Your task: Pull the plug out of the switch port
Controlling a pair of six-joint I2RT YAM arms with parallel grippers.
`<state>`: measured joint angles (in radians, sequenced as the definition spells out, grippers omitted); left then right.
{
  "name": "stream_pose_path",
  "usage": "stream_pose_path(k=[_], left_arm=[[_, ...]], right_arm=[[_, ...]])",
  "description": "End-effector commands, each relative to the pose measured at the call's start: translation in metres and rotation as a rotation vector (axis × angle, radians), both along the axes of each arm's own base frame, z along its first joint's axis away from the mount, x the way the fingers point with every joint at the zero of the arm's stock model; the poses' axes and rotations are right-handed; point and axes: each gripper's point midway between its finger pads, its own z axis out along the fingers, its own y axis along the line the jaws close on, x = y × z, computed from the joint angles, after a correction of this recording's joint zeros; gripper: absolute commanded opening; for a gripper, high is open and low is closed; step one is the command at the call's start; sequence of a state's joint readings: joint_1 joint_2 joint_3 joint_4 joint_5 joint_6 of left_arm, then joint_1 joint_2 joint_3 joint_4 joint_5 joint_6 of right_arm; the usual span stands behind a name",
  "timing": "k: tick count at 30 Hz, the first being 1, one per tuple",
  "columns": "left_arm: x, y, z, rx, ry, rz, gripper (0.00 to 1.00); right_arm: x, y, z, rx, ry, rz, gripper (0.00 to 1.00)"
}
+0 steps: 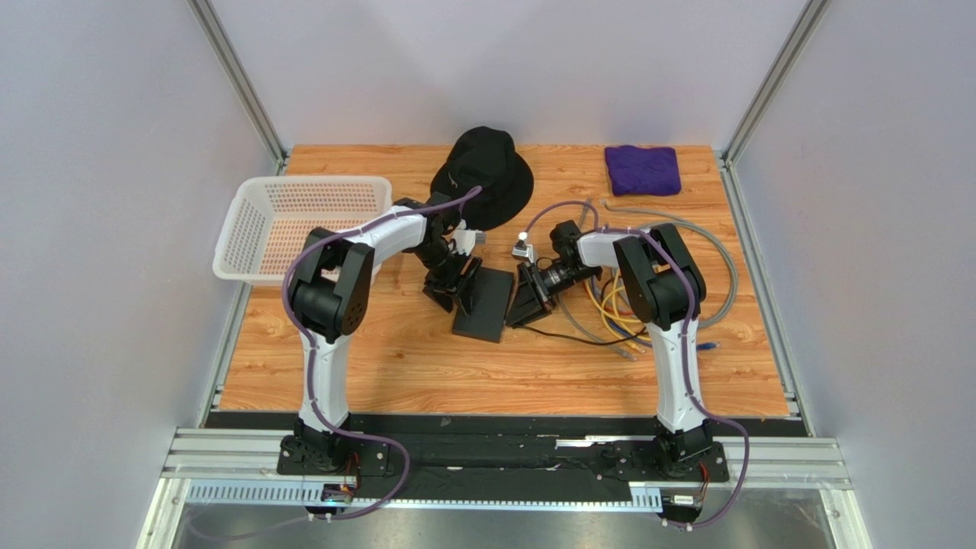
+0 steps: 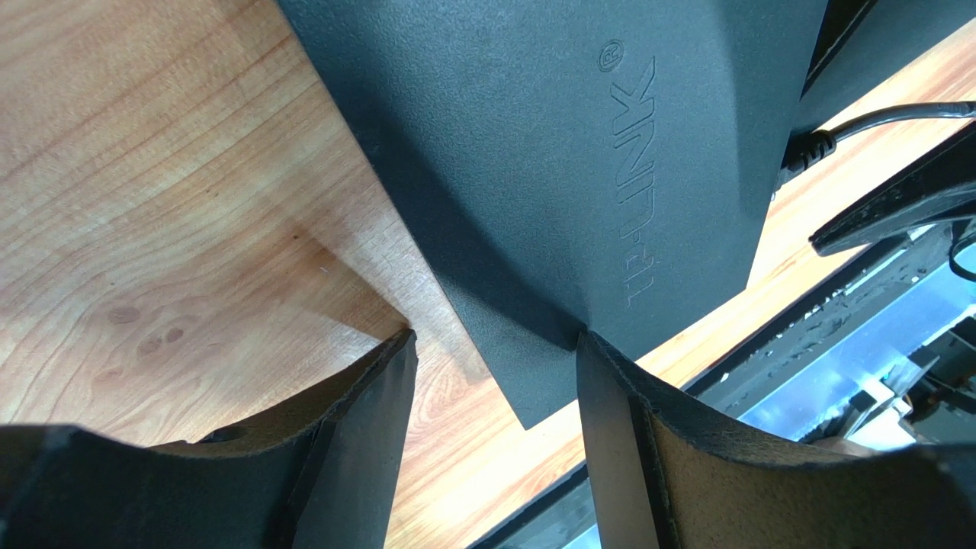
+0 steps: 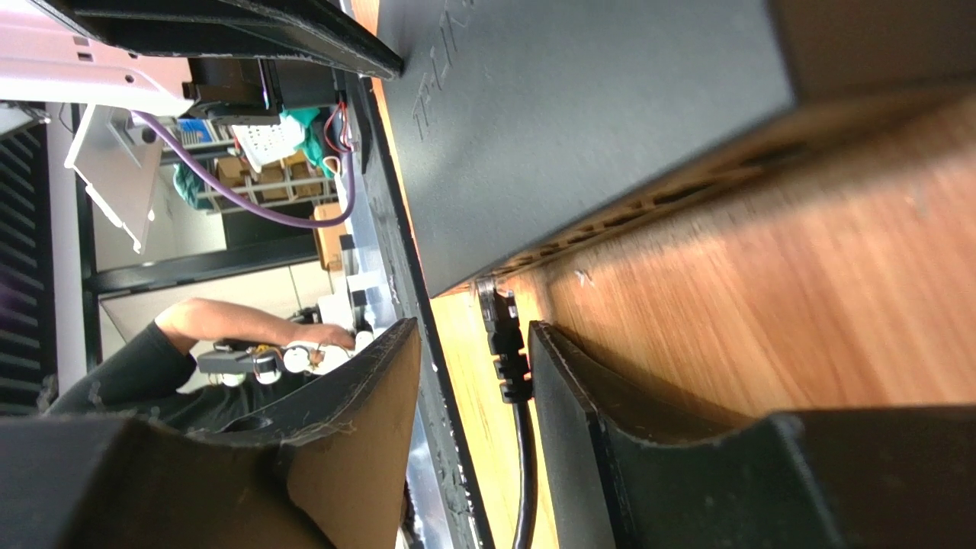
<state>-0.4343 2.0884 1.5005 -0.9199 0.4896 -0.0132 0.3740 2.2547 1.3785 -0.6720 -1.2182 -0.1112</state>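
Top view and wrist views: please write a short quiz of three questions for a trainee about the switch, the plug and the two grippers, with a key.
1. True or false: the black hat lies on top of the switch.
2. In the right wrist view, what is between the fingers of the right gripper? A. a bottle. B. a black plug on its cable. C. a screwdriver.
3. Fill the gap: in the left wrist view, the fingers of the left gripper stand apart on either side of one ______ of the switch.

Key: 1 false, the hat lies apart, farther back; 2 B; 3 corner.
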Motion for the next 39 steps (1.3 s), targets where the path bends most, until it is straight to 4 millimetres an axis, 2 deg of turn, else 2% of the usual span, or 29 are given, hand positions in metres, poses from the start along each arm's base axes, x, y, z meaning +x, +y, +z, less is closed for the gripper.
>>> stream_pose_path(k=[1,6,18,21,24,31,37,39], left_arm=[[0.006,0.007,-0.036,0.059,-0.011,-0.016,0.64],[0.006,0.007,-0.038,0.061,-0.005,-0.016,0.64],[0.006,0.008,-0.039,0.068,-0.001,-0.016,0.64],[0.006,0.008,-0.04,0.068,-0.001,-0.016,0.63],[0.004,0.007,-0.042,0.067,0.008,-0.016,0.64],[0.004,0.007,-0.042,0.065,0.01,-0.019,0.64],[0.004,0.007,-0.042,0.067,0.007,-0.019,0.63],[0.004,0.007,-0.042,0.069,0.005,-0.019,0.63]], right_arm=[[0.011,-0.009,-0.026,-0.097,-0.099,-0.025,0.48],[0.01,-0.004,-0.035,-0.123,-0.089,-0.016,0.47],[0.011,0.004,-0.043,-0.129,-0.107,-0.009,0.47],[0.009,0.004,-0.044,-0.128,-0.11,-0.011,0.43],[0.007,0.005,-0.045,-0.12,-0.106,-0.007,0.34],[0.006,0.007,-0.05,-0.143,-0.117,-0.001,0.32],[0.006,0.006,-0.056,-0.18,-0.112,-0.007,0.34],[0.007,0.006,-0.059,-0.198,-0.11,-0.014,0.29]])
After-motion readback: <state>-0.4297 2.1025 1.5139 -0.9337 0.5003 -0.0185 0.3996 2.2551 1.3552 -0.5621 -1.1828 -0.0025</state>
